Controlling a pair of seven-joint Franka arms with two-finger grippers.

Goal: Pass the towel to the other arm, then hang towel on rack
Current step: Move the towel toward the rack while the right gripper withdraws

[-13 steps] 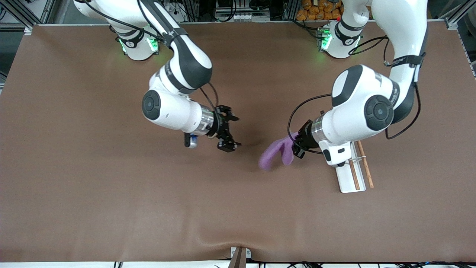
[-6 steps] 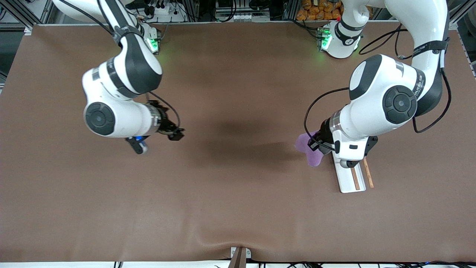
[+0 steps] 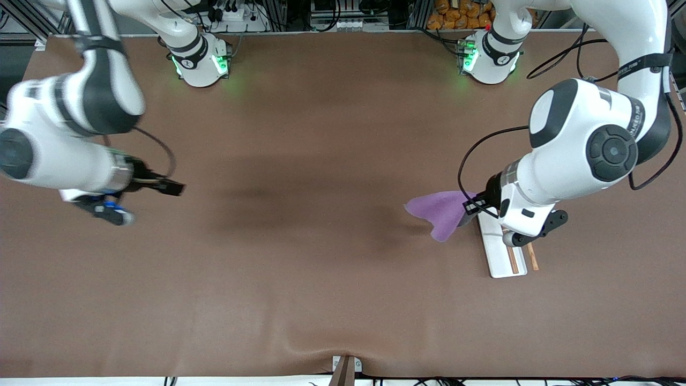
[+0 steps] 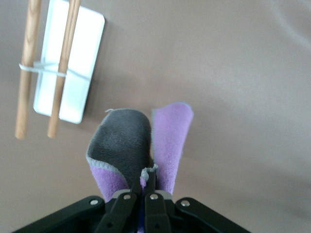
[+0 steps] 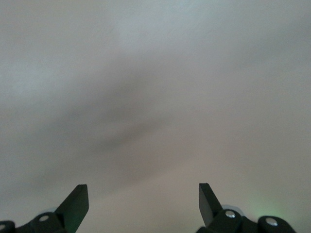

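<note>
Here left tool (image 4: 141,187) pinches towel (image 3: 437,212) beside rack (image 3: 496,252); right tool (image 5: 143,199) spread, empty.

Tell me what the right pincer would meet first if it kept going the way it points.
Probably only the bare table: the right pincer is open and empty, and its wrist view shows nothing else ahead. How far off the table is cannot be judged.
</note>
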